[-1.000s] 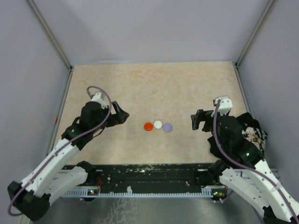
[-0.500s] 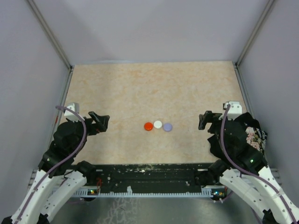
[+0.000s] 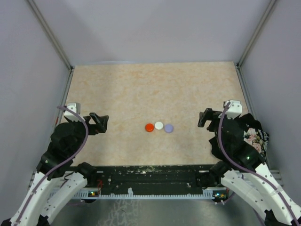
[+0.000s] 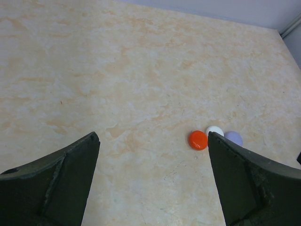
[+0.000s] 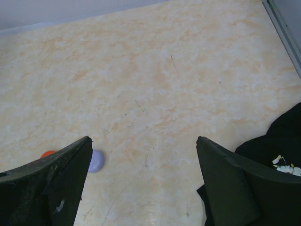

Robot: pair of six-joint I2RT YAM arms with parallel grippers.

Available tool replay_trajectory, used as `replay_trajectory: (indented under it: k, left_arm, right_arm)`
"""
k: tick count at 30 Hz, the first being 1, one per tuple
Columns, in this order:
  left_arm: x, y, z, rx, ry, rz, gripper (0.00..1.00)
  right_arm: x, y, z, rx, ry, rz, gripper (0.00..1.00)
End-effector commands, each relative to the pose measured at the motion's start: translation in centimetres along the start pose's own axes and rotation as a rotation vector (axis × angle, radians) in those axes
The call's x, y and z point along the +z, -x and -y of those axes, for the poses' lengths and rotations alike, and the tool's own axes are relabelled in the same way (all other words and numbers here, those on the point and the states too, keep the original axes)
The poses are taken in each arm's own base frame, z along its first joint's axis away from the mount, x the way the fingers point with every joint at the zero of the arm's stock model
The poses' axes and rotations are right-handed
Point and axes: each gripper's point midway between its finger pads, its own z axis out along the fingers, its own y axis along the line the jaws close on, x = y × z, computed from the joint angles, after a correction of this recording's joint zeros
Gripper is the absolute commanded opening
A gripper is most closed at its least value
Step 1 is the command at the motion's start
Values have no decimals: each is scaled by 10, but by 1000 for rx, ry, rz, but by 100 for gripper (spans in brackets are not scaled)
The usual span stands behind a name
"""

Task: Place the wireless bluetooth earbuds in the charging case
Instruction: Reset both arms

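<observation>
Nearest the bases, the left claw [image 3: 99,123] and right claw [image 3: 205,117] both gaped wide, gripping nothing. Farther out, between them and well apart from both, the red disc [image 3: 149,127], white disc [image 3: 159,125] and lavender disc [image 3: 169,128] lay in a touching row on the tabletop [image 3: 150,84]. I could not tell where the earbuds were.

Three discs are sitting on the desk [image 3: 150,89]: one red disc [image 3: 149,127], one white disc [image 3: 159,125], one lavender disc [image 3: 169,128]; plus one floral cloth [image 3: 254,137].
</observation>
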Motion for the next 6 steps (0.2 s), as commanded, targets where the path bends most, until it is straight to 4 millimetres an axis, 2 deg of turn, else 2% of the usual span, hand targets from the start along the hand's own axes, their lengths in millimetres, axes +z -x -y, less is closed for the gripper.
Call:
replay_trajectory:
  k: [1, 6]
  left_arm:
    - [-8, 24, 6, 3, -39, 93, 100]
    - [-9, 26, 9, 15, -59, 100, 100]
  right_arm:
    - [5, 16, -5, 48, 2, 68, 91]
    - [8, 16, -8, 27, 3, 48, 91]
